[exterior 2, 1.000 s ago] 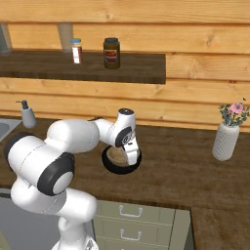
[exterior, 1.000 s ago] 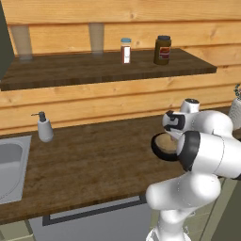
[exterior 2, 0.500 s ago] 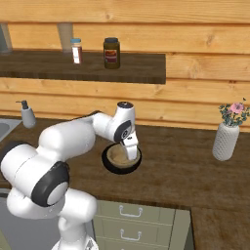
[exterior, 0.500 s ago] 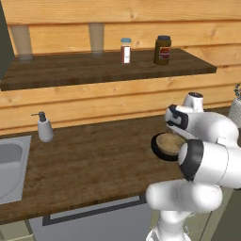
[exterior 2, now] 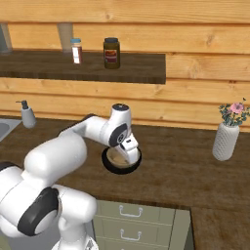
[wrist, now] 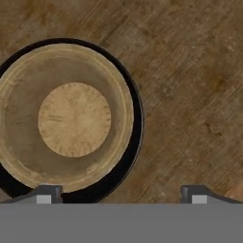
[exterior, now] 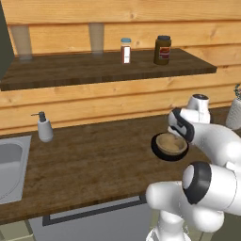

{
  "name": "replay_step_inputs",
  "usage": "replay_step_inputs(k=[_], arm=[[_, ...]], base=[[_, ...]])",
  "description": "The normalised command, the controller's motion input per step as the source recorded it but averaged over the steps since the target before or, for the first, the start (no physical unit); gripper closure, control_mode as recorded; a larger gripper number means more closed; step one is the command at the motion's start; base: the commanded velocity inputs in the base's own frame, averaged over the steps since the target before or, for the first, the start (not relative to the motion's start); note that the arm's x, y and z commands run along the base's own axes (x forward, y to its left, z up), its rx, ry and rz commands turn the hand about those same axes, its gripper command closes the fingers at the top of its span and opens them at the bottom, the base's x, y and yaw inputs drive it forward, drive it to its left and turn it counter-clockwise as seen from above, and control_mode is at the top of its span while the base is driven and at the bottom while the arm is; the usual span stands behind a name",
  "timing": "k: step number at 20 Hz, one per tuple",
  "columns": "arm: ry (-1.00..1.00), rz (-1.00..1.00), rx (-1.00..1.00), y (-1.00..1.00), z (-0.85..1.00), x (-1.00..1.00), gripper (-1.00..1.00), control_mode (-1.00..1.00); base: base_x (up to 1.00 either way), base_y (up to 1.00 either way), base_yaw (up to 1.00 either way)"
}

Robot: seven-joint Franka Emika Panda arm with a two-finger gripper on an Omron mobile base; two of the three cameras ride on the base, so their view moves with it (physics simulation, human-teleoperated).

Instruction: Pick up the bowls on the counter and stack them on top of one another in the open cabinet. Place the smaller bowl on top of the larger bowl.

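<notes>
My gripper has its two fingers spread wide with nothing between them; in the hand view only their dark tips poke up at the bottom edge, one over the near rim of the bowls and the other over bare wood. Looking straight down from there, the smaller bowl, tan with a thick rim and a paler disc at its centre, sits nested inside the larger bowl, of which I see just a glossy black crescent around it; the left side of both is cut off by the frame. They rest on the counter, dark-brown planks. From the left base view the stacked pair lies toward the right of the counter, and my hand hides only a little of the far right rim of the black bowl. From the right base view the wrist covers part of the tan bowl, so I cannot tell how high the fingers stand above it. Farther left a soap dispenser stands beside the sink, which is cropped. On the wall shelf stand a small shaker and a dark jar. At the far right a white vase holds flowers.
</notes>
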Motion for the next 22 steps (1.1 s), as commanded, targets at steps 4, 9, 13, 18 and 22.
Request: replay_step_inputs(k=[4, 9, 13, 18, 22], arm=[[0.0, 0.34, -0.14, 0.4, 0.13, -0.02, -1.0, -1.0], [0.0, 0.04, -0.04, -0.02, -0.02, -0.04, -1.0, -1.0], [0.01, 0.11, -0.03, 0.54, -0.14, -0.13, -1.0, -1.0], [0.08, -0.03, -0.02, -0.1, -0.18, 0.01, -1.0, -1.0], [0.07, -0.24, 0.03, -0.74, -0.11, 0.0, -1.0, -1.0]], base=[[0.0, 0.0, 0.0], [0.0, 0.0, 0.0], [0.0, 0.0, 0.0], [0.0, 0.0, 0.0], [0.0, 0.0, 0.0]])
